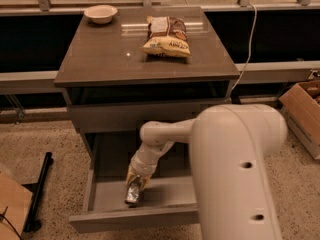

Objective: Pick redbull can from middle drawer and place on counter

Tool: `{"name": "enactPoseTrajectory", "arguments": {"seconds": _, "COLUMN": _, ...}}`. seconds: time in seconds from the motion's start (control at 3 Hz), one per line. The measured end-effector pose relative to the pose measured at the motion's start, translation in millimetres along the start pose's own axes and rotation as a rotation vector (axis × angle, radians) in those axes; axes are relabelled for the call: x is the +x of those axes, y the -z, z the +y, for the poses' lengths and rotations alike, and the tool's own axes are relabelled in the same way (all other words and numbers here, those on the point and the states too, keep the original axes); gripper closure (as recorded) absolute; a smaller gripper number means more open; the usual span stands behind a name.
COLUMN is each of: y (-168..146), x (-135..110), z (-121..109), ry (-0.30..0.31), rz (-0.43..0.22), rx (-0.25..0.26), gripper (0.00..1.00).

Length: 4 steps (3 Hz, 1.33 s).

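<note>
The middle drawer is pulled out below the counter. The redbull can, silver with dark markings, is tilted in the drawer's tray near the front panel. My gripper reaches down into the drawer from the right. Its yellowish fingers are closed around the can's upper end, and the can's lower end is just off the tray floor. My white arm fills the lower right and hides the drawer's right part.
A yellow-brown chip bag and a white bowl lie on the counter's back half. A cardboard box stands on the floor at right. A black bar and another box corner are at lower left.
</note>
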State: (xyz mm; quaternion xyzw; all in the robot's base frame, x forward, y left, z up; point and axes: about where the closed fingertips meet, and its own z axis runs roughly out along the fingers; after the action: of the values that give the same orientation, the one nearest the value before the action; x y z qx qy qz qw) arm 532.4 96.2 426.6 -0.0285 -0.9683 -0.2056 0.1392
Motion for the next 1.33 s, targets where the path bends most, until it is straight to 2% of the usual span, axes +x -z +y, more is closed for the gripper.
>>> {"name": "enactPoseTrajectory", "arguments": {"seconds": 0.67, "y": 87, "x": 10, "z": -15, "ry": 0.134, "rz": -0.088, "rx": -0.141, "gripper": 1.00}}
{"name": "enactPoseTrajectory", "arguments": {"seconds": 1.0, "y": 142, "x": 20, "z": -24, "ry": 0.227, "rz": -0.108, "rx": -0.161, "gripper": 1.00}}
{"name": "enactPoseTrajectory", "arguments": {"seconds": 1.33, "y": 202, "x": 37, "z": -29, "ry": 0.304, "rz": -0.136, "rx": -0.134, "gripper": 1.00}}
